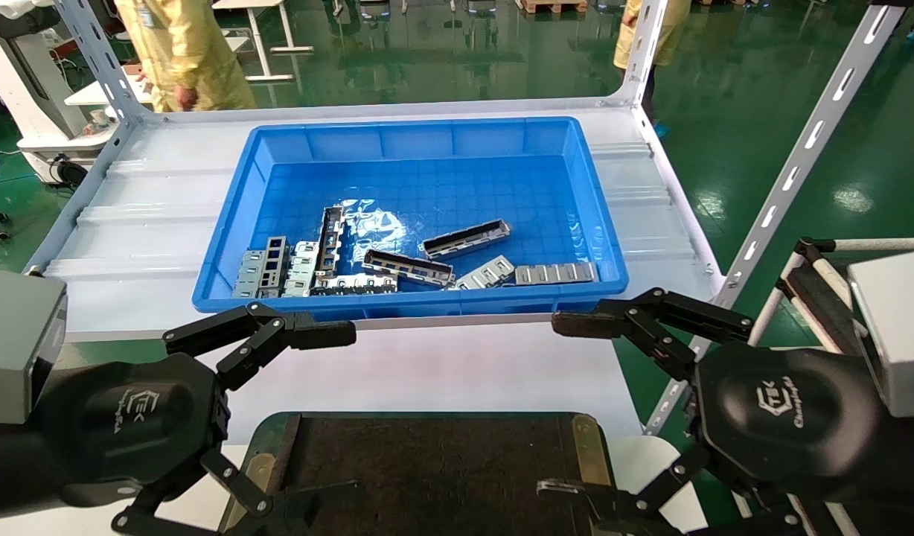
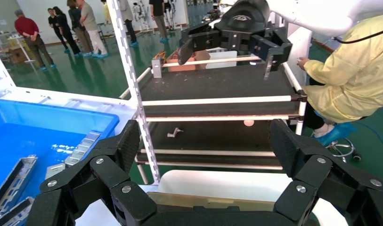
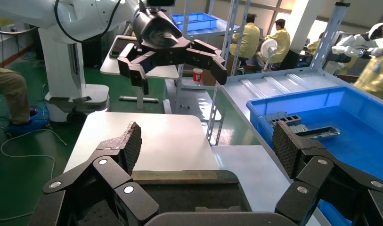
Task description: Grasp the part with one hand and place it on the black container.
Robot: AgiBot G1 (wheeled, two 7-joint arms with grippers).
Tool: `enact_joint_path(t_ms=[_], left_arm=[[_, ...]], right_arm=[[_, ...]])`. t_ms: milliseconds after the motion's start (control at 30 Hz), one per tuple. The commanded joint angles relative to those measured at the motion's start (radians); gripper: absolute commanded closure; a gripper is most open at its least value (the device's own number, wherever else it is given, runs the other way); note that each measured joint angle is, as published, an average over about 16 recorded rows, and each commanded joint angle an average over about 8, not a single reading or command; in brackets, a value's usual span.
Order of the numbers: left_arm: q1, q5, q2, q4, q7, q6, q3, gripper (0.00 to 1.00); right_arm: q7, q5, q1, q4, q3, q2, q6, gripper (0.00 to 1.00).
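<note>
Head view: both grippers hover well above the near end of the table, fingers spread wide, nothing held. Left gripper sits on the near left, right gripper on the near right, with the black container between and below them. The blue bin lies ahead of both. Several channel bars sit in its near half; the clearest candidate part lies ahead of the right gripper and inward of it, its long axis slanting, far end angled toward the right arm's side. A second channel bar rests just nearer. Short flat ribbed plates lie against the near wall, closest to the right gripper. Judgement: the right arm has the shorter reach to the part.

Left wrist view: left fingers are apart and empty. The bin's contents sit off to one side of them, much of the bars' length showing. The right gripper hangs well beyond.

Right wrist view: right fingers are splayed and empty. Another bar lies in the bin just beyond one fingertip, running roughly crosswise to the reach.
</note>
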Motion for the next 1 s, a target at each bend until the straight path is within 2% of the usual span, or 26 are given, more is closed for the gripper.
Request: enact_joint_path(t_ms=[33, 567, 1000], left_arm=[[-0.002, 0.005, 0.003, 0.004, 0.001, -0.003, 0.002, 0.00], [-0.095, 0.133, 0.108, 0.149, 0.055, -0.046, 0.060, 0.00], [-0.197, 0.257, 0.235, 0.333, 0.135, -0.164, 0.099, 0.00]], right_arm=[[0.000, 0.000, 0.000, 0.000, 0.000, 0.000, 0.000, 0.00], [0.000, 0.000, 0.000, 0.000, -0.001, 0.000, 0.000, 0.00], [0.000, 0.000, 0.000, 0.000, -0.001, 0.000, 0.000, 0.00]])
